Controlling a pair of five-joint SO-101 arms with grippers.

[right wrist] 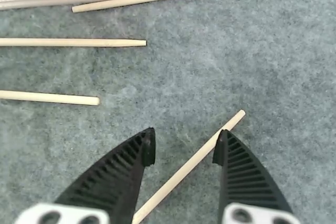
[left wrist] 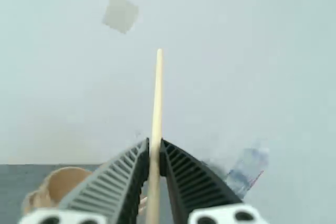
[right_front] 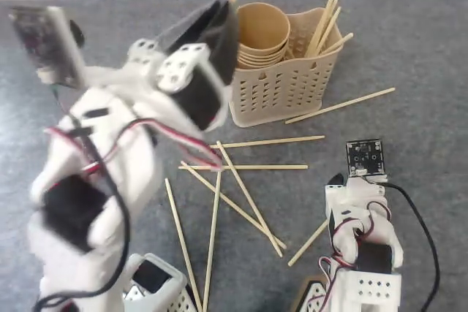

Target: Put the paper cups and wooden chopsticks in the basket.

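My left end effector [left wrist: 155,145] is pressed together on one wooden chopstick [left wrist: 157,93], a pale, plain round stick. It stands straight out past the fingertips, lifted well clear of the bench [right wrist: 273,56].

Just below and beside that end effector sits the basket [right_front: 285,89], tan plastic with rows of small slots in its walls. The side nearer the left end effector holds a nested stack of paper cups [right_front: 262,27], tan and unprinted. I make out at least four rims, but I can't count them for sure. The side farther from it holds a bunch of upright chopsticks [right_front: 323,28], about five, fanning outward over the rim.

My right end effector [right wrist: 185,145] is partly open, low over the grey, felt-like bench. One loose chopstick [right wrist: 194,163] lies slantwise on the surface between its fingers, close to one fingertip. Whether it touches, I can't tell. Beyond the tips lie three more sticks, the farthest just beside the basket's foot.

From the high view I count eight loose sticks [right_front: 245,167] on the bench in all. One is beside the basket, the short-looking one is by the right end effector, and six are crossed in a heap between the two arms.
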